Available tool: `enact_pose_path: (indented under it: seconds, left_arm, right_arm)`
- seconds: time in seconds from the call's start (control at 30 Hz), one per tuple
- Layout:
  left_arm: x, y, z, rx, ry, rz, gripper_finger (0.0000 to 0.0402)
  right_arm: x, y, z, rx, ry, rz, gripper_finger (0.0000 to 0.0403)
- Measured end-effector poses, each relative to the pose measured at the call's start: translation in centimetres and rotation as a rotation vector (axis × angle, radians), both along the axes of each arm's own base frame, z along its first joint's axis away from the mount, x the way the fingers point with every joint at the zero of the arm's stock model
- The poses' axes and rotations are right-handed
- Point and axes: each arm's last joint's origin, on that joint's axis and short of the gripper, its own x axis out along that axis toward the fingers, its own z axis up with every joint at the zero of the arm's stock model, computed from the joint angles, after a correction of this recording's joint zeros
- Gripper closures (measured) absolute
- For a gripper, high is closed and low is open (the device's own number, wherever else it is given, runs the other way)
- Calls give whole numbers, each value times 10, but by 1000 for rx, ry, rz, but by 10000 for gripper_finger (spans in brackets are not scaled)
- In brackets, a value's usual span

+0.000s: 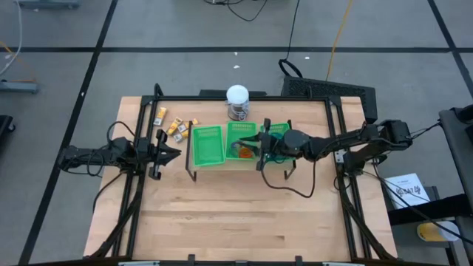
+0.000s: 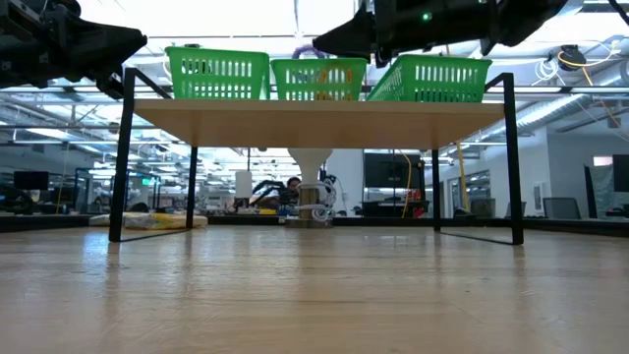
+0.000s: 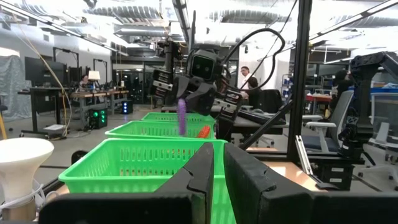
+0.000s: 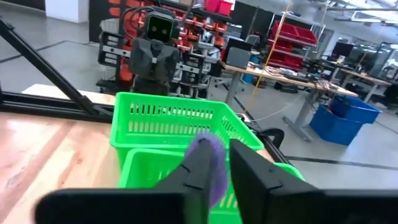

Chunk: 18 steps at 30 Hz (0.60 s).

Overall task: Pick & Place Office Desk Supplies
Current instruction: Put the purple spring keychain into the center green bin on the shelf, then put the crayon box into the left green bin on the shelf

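- Right, biggest first: three separate green baskets side by side on a wooden shelf at table centre, the middle one already holding orange rings [image 1: 242,153].
- At twelve o'clock from the baskets stands one white-topped round jar [image 1: 237,101].
- Over at ten o'clock, I count about five small yellow-and-white blocky pieces [image 1: 176,128] loose on the wood; these look light and rigid, best pinched across their short sides.
- The right gripper [image 4: 222,163] hangs over the middle-to-right baskets, its fingers pinching one purple ring [image 4: 210,163]. I'd call it soft, featherlight and a bit slippery, so a squeeze across the band suits it.
- The left gripper [image 3: 217,177] waits at nine o'clock of the baskets, fingers clenched together and carrying nothing.
- Blue or grey loops: I can make out a bluish one in the middle basket.
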Motion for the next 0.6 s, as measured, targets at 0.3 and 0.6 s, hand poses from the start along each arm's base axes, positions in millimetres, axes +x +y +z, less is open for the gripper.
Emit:
enact_pose_path:
  seconds: [0.3,0.6]
  left_arm:
    - [0,0,0,0,0,0,357]
    - [0,0,0,0,0,0,357]
  right_arm:
    - [-11,-2,11,7,13,-105,230]
    - [-81,5,66,24,6,-91,191]
